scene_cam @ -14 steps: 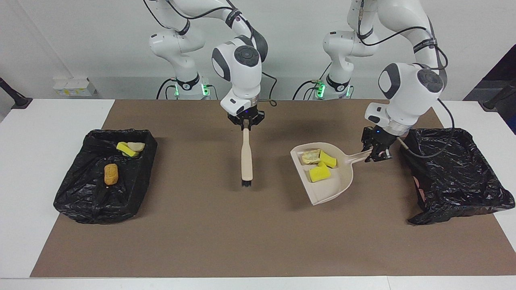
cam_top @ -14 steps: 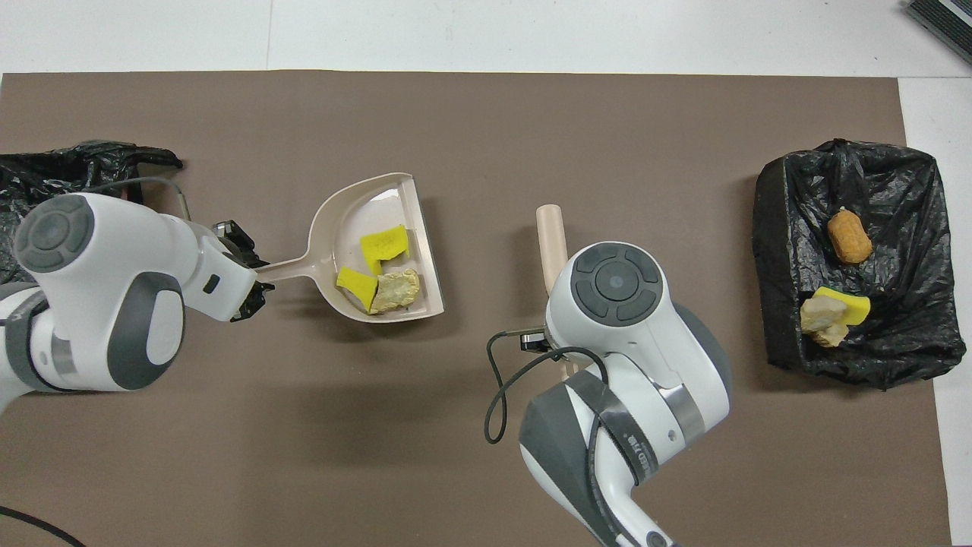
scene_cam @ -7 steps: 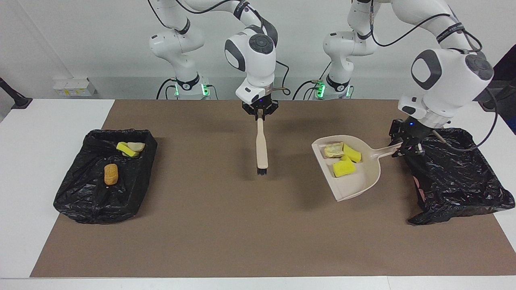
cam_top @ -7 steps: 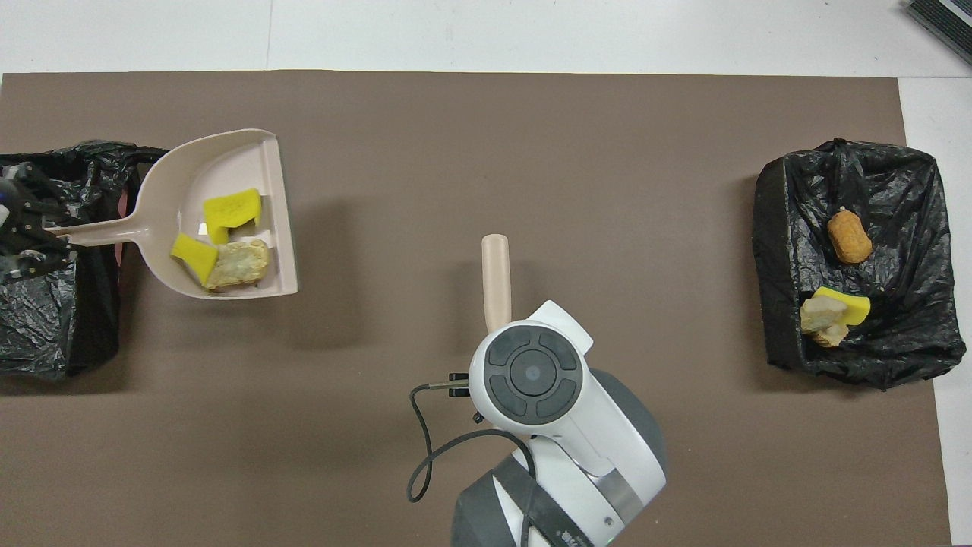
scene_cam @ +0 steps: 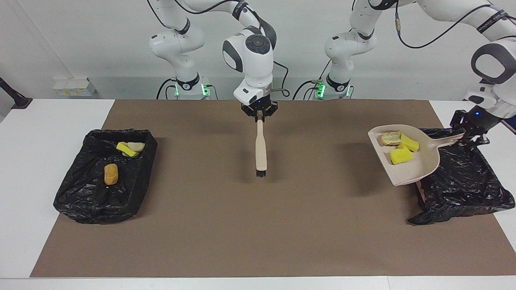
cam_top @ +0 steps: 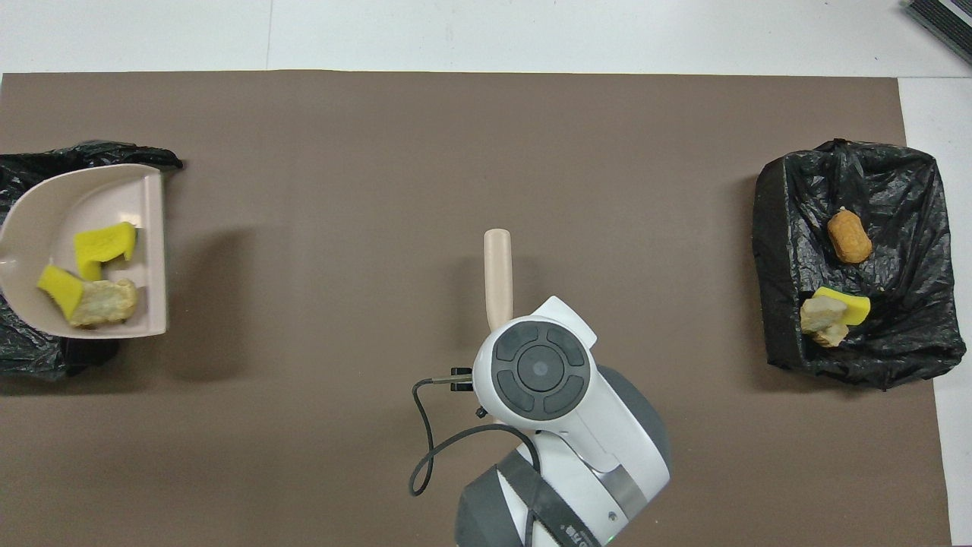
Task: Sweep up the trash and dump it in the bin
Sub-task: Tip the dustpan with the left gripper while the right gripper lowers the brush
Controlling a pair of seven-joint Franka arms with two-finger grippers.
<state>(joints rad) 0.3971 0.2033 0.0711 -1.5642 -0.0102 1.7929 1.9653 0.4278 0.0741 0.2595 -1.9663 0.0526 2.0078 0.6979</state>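
My left gripper (scene_cam: pixel 471 136) is shut on the handle of the beige dustpan (scene_cam: pixel 419 171). The pan hangs level over the edge of the black-lined bin (scene_cam: pixel 463 181) at the left arm's end. The trash (scene_cam: pixel 401 156) in the pan is two yellow chunks and one tan lump (scene_cam: pixel 391 138). From overhead the dustpan (cam_top: pixel 83 199) and its trash (cam_top: pixel 102 243) show, but the left gripper is out of that view. My right gripper (scene_cam: pixel 259 116) is shut on the handle of the beige brush (scene_cam: pixel 261 147) over the middle of the mat. The brush (cam_top: pixel 497 277) pokes out from under the right wrist.
A second black-lined bin (scene_cam: pixel 80 189) sits at the right arm's end and holds a tan-orange lump (scene_cam: pixel 110 174) and yellow and pale scraps (scene_cam: pixel 128 149). This bin (cam_top: pixel 904 228) also shows from overhead. A brown mat (scene_cam: pixel 258 233) covers the table.
The left arm has carried the loaded dustpan up and sideways, from the mat to the bin at its own end. The right arm raised the brush slightly and shifted it a little sideways.
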